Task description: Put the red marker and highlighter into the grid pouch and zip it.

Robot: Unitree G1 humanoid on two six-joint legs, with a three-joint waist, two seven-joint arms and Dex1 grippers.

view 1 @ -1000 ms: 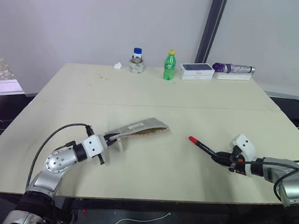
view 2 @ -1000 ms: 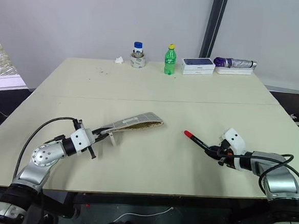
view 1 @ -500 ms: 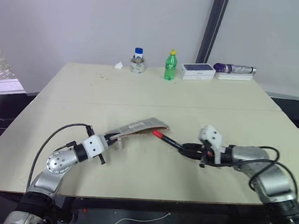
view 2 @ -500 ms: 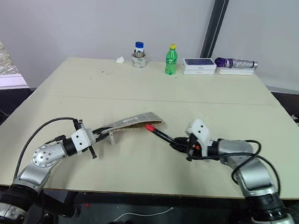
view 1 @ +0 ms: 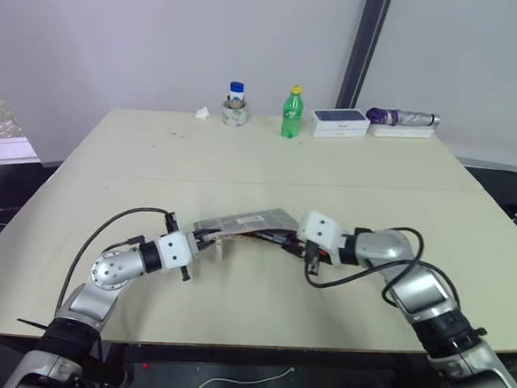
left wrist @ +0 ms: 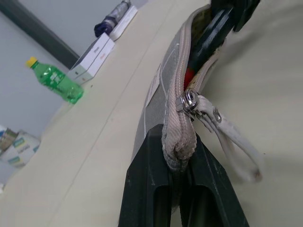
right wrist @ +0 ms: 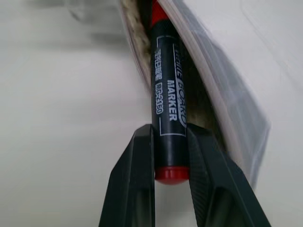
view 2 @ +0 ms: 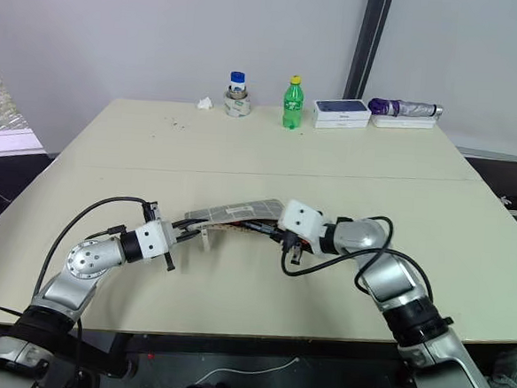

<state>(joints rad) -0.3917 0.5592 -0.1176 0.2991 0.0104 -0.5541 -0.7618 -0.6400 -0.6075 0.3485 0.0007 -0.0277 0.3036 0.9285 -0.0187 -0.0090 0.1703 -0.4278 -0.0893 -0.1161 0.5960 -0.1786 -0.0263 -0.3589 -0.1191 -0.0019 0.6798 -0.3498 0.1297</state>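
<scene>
Grey, grid-lined fabric sits lifted off the pale table (view 1: 374, 193) near its front middle: the grid pouch (view 1: 248, 220), held up at its near-left corner by the left gripper (left wrist: 182, 156), whose two black fingers are pressed together on the zipper end just behind the silver pull (left wrist: 188, 100). From the pouch's mouth at about four o'clock the right gripper (right wrist: 169, 151) comes in, pinching the red marker (right wrist: 166, 94) by its black barrel, the red tail end sticking out between the fingers and the red cap end already inside the open zipper line. So the step in hand looks like feeding the marker into the pouch, and it seems about half in. I see no highlighter on the table from here; whether it already lies inside the pouch I cannot tell. Next, I judge, the right gripper should push the marker along the pouch's length until the tail clears the opening, then let go and draw back without dragging it out, while the left keeps the mouth raised. At twelve o'clock on the far edge stand a green bottle (view 1: 292, 114) and a white box (view 1: 340, 122), well apart from the work.
</scene>
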